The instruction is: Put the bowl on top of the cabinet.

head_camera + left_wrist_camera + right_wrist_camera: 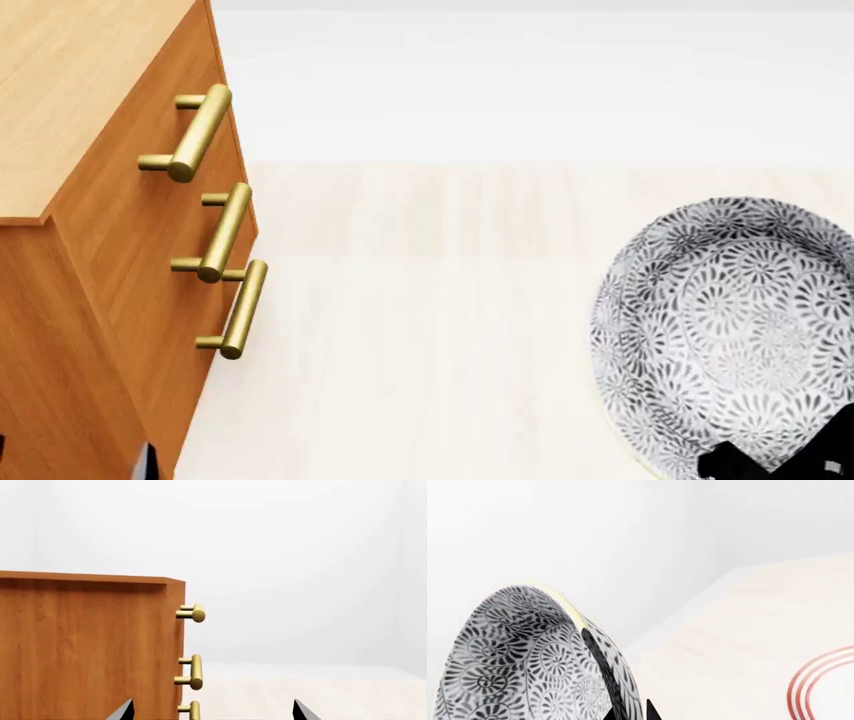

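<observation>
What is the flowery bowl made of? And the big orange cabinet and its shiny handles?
The bowl looks like glazed ceramic: smooth, with a printed grey-blue flower pattern and a yellowish rim. The cabinet looks like wood, since grain lines show on its orange-brown sides. Its handles look like brass-coloured metal, golden and softly shiny.

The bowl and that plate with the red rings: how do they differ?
The bowl is covered in dense dark floral pattern; the plate is plain white with thin red rings. The bowl is deep and sits tilted, its rim gripped by the right end effector; the plate lies flat on the pale table, untouched. Both are round tableware.
</observation>
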